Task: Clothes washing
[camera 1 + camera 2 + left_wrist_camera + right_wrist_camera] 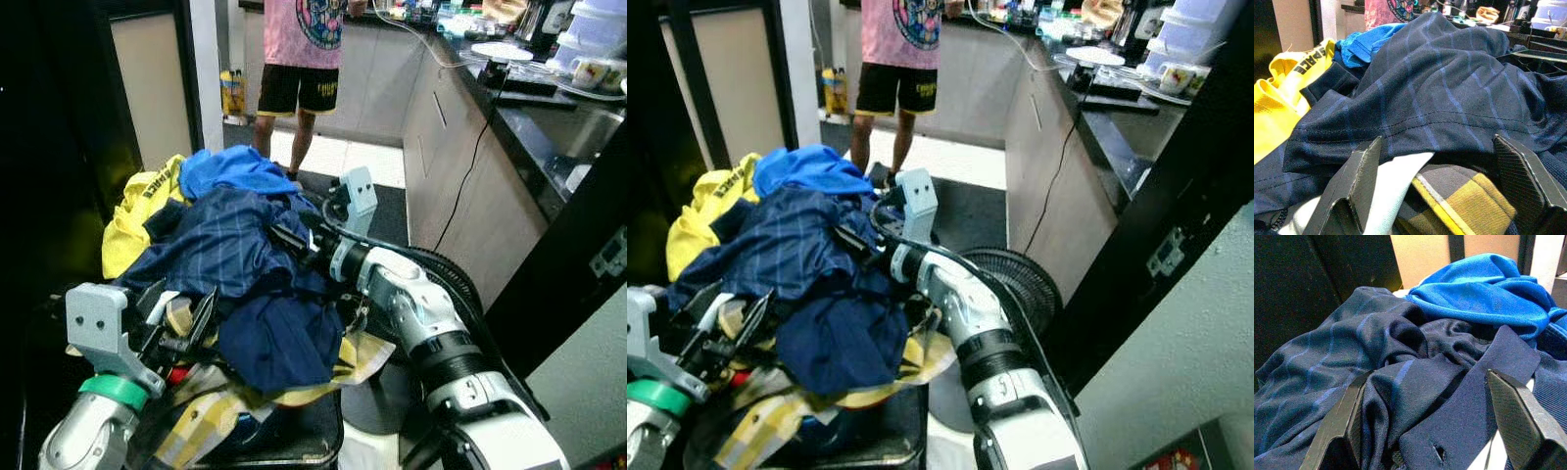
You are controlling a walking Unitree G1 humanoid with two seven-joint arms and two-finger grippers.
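- Holding right gripper spread over the striped navy shirt, top of the pile, so easiest to lift.
- Left gripper spread too, low under the shirt's hem, I think for support.

Right claw buried in navy striped shirt (heaped laundry).

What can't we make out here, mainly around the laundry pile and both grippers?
- Black basket: mostly buried under clothes, eye views; shape unclear.
- Yellow plaid cloth: partly covered by the navy striped garment, left wrist view.
- Right gripper: open, fingertips sunk in navy folds; any grip unclear.
- Left gripper: open, bases cut off.
- Person: cropped by the top edge.
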